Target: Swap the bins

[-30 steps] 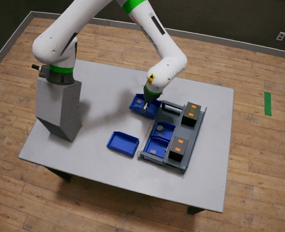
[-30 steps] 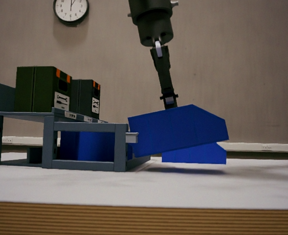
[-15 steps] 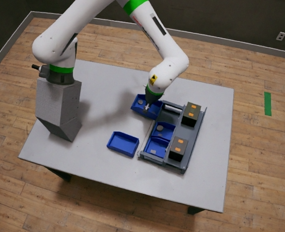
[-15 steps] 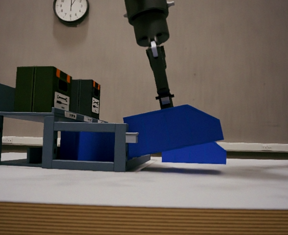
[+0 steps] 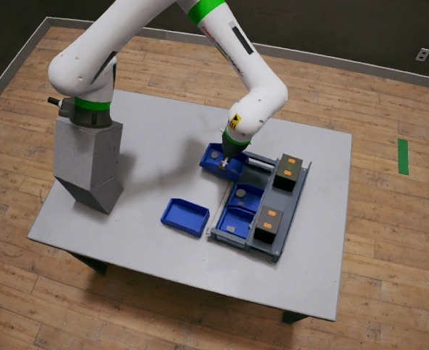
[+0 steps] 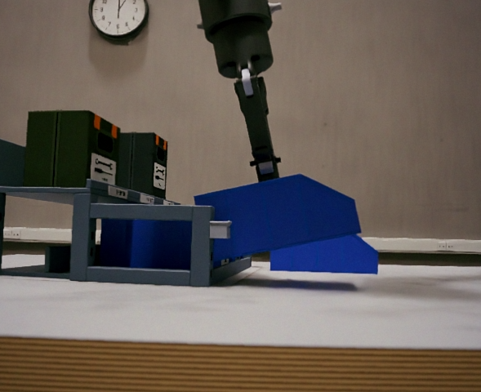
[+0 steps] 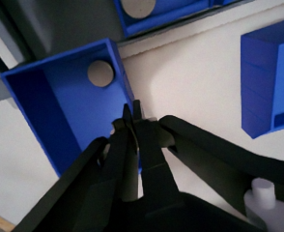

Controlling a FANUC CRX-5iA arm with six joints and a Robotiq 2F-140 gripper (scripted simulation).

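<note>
Bin with the parts (image 5: 207,162), seen from the top: it sits at the mouth of the open slot at the far end of the shelf (image 5: 280,197), only its back end reaching in, most of it out over the tabletop (image 5: 150,131). The pincer (image 5: 223,162) comes straight down onto its near wall. The empty bin (image 5: 186,216) is already parked upright on the tabletop, so I'd say we're in the insertion step. The two other bins (image 5: 246,195) stay in their slots with their parts.

Side view: the bin (image 6: 282,211) is tipped, back end low and poking under the shelf's top bar (image 6: 147,211), front end raised. That tilt looks deliberate to me, to sneak under the low board and ride over the front lip (image 6: 232,266). The pincer (image 6: 268,172) holds it by the top edge.

Wrist view: the pincer (image 7: 132,115) is pressed together on the thin side wall of the bin (image 7: 79,106), one finger inside, one outside. A grey disc (image 7: 100,73) lies near the back wall, probably because of the tilt. Still needs levelling and a push all the way in.
</note>
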